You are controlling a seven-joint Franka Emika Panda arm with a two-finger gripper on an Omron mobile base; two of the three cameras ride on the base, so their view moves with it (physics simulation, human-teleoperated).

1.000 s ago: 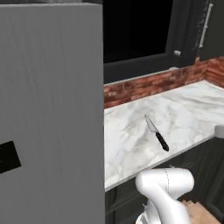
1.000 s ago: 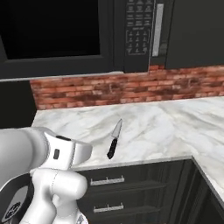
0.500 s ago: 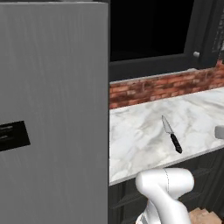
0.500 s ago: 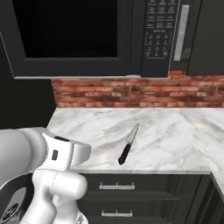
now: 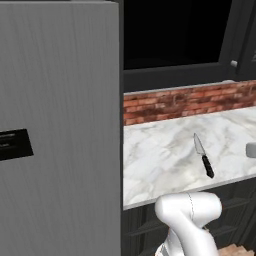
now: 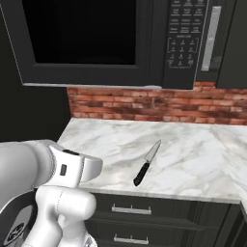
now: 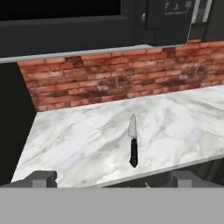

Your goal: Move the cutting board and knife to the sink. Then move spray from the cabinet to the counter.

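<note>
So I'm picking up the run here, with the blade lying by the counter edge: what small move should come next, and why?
Probably reach the tool forward and down toward the knife's black handle. The knife lies flat on the counter, handle toward the front edge, untouched. The tool is open and well short of it, roughly lined up, so closing the gap looks like the sensible first step.

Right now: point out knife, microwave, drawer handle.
knife [image 7: 133, 146], hand view, where blade meets handle
microwave [image 6: 185, 43], right base view, button panel
drawer handle [image 6: 131, 210], right base view, bar's middle
</note>
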